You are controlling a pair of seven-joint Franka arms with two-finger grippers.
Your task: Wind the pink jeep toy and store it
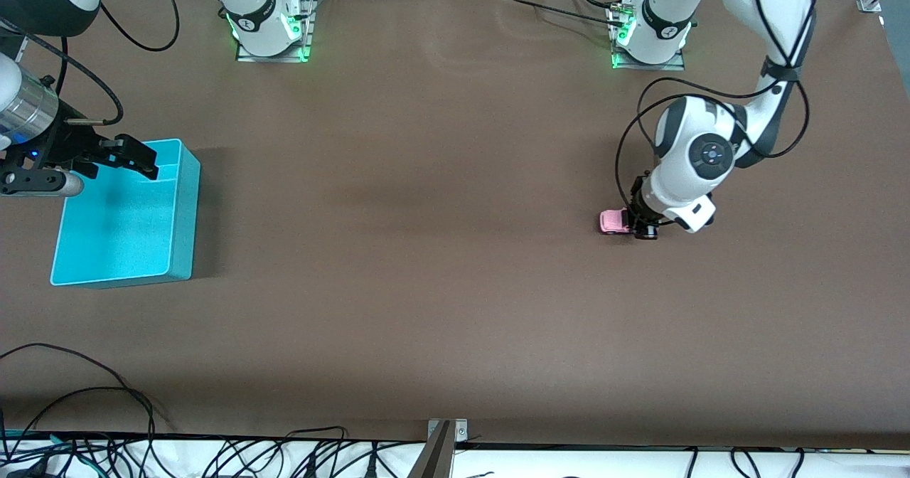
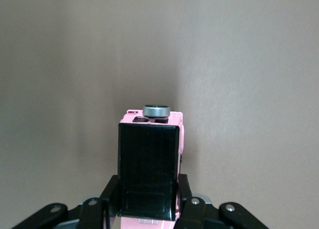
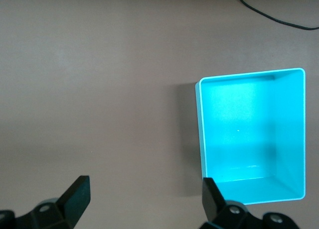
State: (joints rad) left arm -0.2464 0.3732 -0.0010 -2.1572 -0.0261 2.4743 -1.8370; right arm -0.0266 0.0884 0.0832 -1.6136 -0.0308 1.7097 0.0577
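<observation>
The pink jeep toy point(image 1: 613, 220) is held up above the brown table surface, toward the left arm's end. My left gripper point(image 1: 633, 225) is shut on it. In the left wrist view the jeep toy point(image 2: 149, 154) shows its black roof and a grey disc at its outer end. The black fingers point(image 2: 110, 191) press on both of its sides, and my left gripper point(image 2: 148, 191) holds it by the end closest to the wrist. My right gripper point(image 1: 131, 156) hangs open over the edge of the turquoise bin point(image 1: 186, 215) with nothing between its fingers point(image 3: 77, 194).
The turquoise bin point(image 3: 249, 129) has nothing in it and stands at the right arm's end of the table. Cables lie along the table edge nearest the front camera point(image 1: 106, 392). The two arm bases point(image 1: 266, 23) stand on the table's edge farthest from that camera.
</observation>
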